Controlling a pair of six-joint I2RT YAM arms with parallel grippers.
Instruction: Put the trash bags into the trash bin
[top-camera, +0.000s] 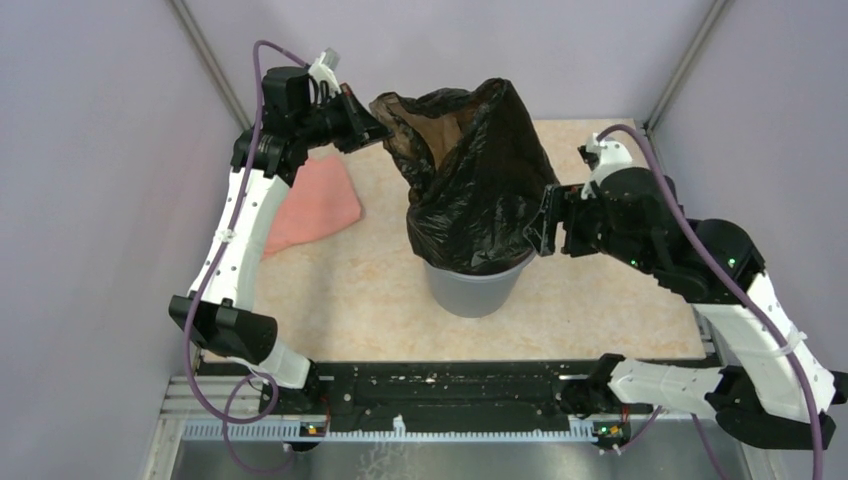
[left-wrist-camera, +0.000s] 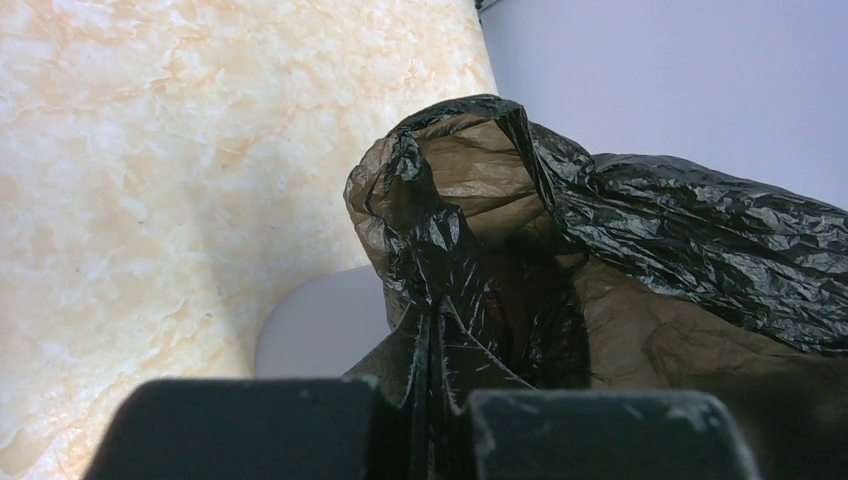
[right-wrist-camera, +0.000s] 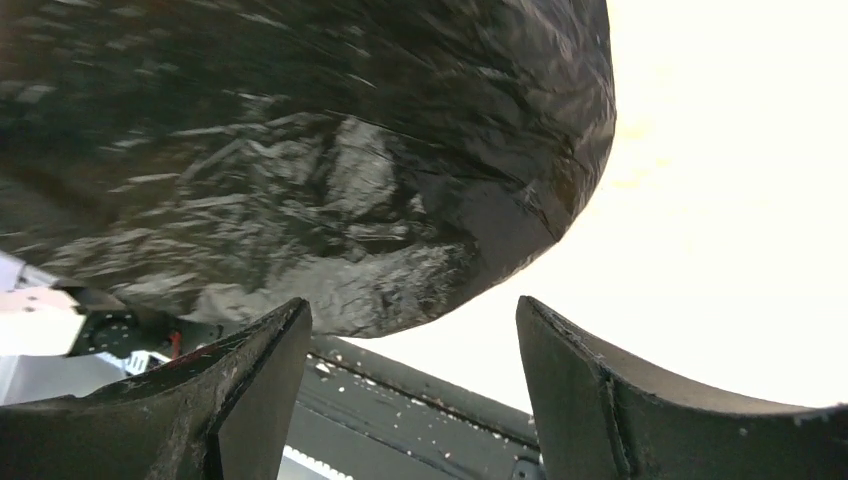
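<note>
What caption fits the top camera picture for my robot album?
Left gripper holds up the black trash bag over the grey bin while the open right gripper hovers beside it.

— Where's the trash bag (top-camera: 478, 170)?
— Centre of the frame: glossy, crinkled black plastic, standing tall and puffed. Its brownish, translucent mouth is pulled toward the upper left.
— And the trash bin (top-camera: 472, 288)?
— Plain grey, round, upright just below it. The bag's lower end covers its rim.

One trash bag (top-camera: 480, 170); one trash bin (top-camera: 470, 292); one pink cloth (top-camera: 312, 205); two grippers, the left gripper (top-camera: 372, 128) and the right gripper (top-camera: 545, 222)
</note>
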